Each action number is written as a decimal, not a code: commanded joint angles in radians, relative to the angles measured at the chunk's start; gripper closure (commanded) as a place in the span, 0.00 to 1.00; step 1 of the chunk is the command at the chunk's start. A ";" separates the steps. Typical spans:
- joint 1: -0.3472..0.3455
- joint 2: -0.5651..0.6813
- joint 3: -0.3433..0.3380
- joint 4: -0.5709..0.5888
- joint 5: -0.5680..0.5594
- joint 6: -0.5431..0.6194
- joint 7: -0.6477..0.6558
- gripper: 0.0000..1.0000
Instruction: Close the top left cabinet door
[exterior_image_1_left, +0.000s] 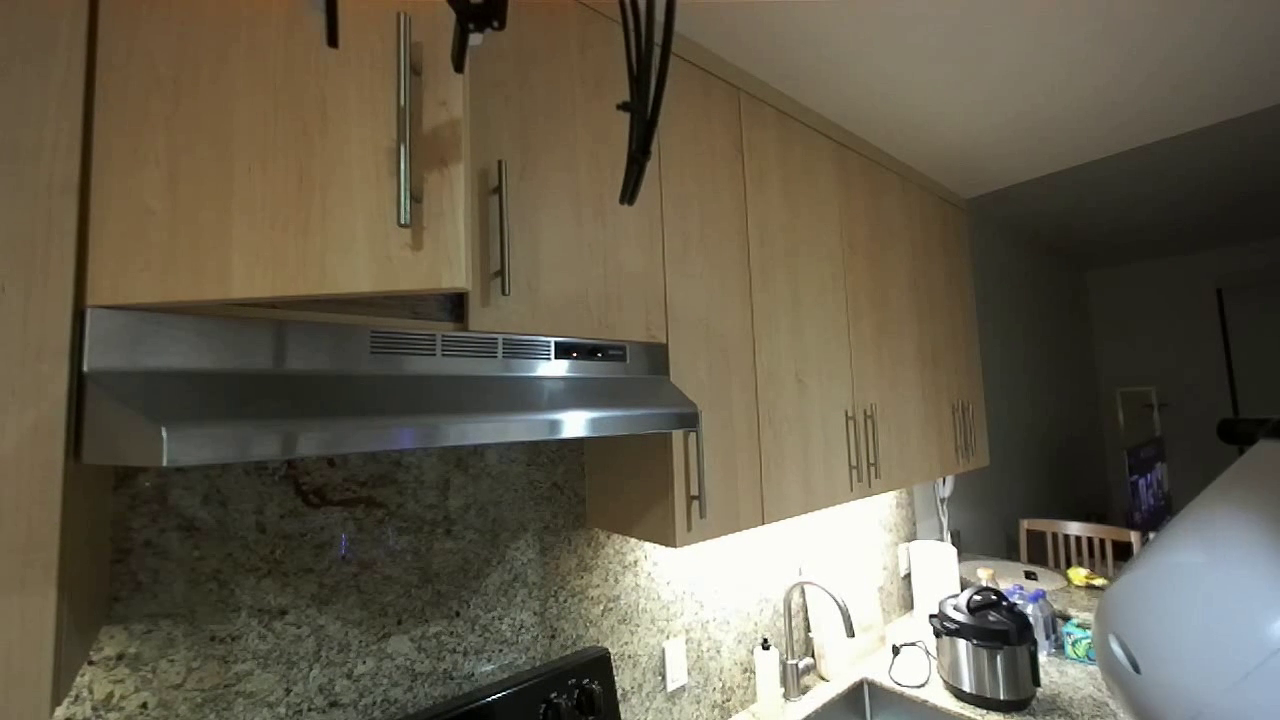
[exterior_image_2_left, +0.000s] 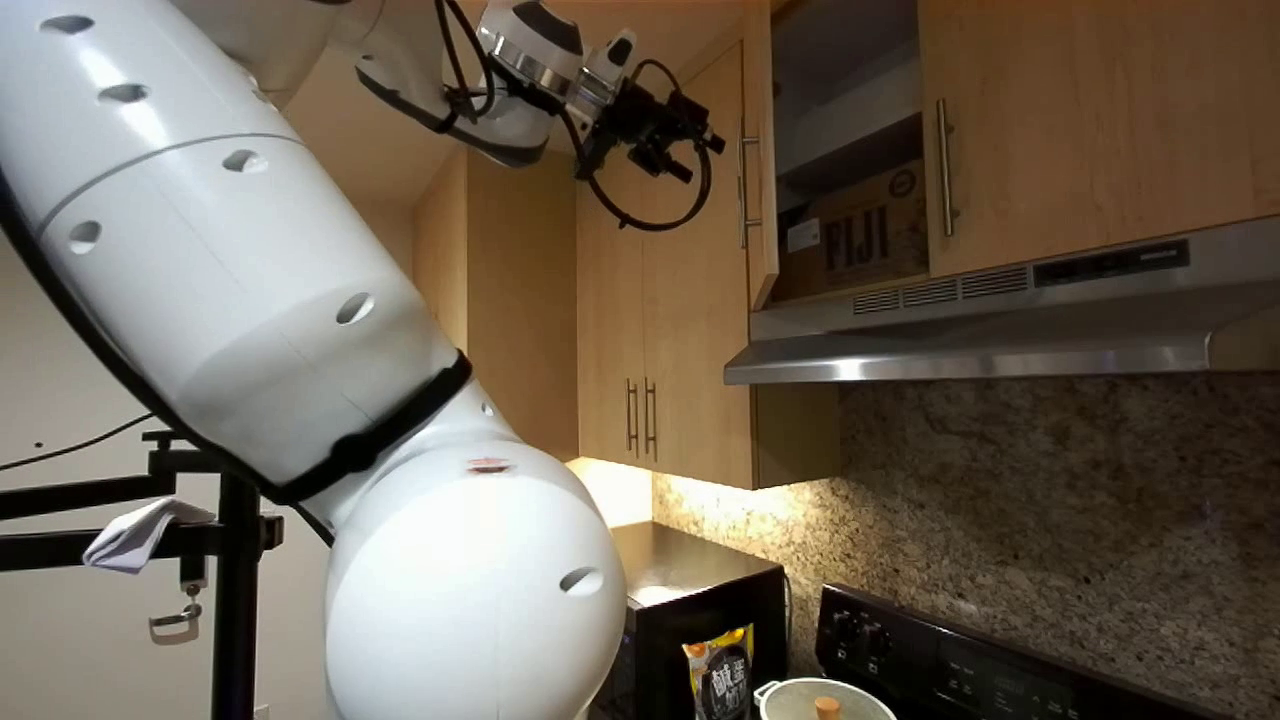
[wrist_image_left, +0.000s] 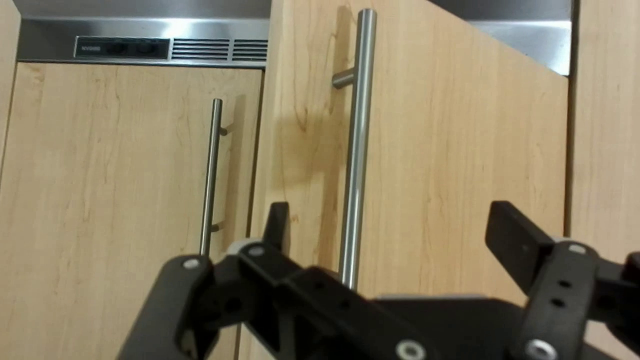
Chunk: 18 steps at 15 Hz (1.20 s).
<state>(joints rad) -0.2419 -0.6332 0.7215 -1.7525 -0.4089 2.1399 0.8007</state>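
The top left cabinet door (exterior_image_1_left: 250, 160) is a short light-wood panel that stands ajar, with a gap above the hood in an exterior view. Its open edge (exterior_image_2_left: 762, 150) shows in an exterior view, with the cabinet's inside visible beside it. In the wrist view, the door (wrist_image_left: 450, 150) fills the middle right. Its vertical silver bar handle (wrist_image_left: 358, 150) runs down between my fingers in the picture. My gripper (wrist_image_left: 391, 207) is open and empty. In an exterior view, my gripper (exterior_image_2_left: 700, 158) is in front of the door's outer face, a little apart from the handle (exterior_image_2_left: 743, 190).
The matching short door (exterior_image_1_left: 570, 200) beside it is shut, with its own handle (exterior_image_1_left: 503, 228). A steel range hood (exterior_image_1_left: 400, 400) lies right below both doors. A FIJI cardboard box (exterior_image_2_left: 865, 230) sits inside the open cabinet. Taller doors (exterior_image_1_left: 800, 300) continue along the wall.
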 joint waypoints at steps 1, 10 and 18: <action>0.003 0.087 0.007 0.060 -0.055 -0.018 -0.057 0.00; 0.034 0.239 -0.018 0.152 -0.124 -0.027 -0.099 0.00; 0.090 0.309 -0.099 0.171 -0.154 -0.018 -0.089 0.00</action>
<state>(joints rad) -0.1960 -0.3626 0.6627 -1.6056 -0.5307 2.1396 0.7361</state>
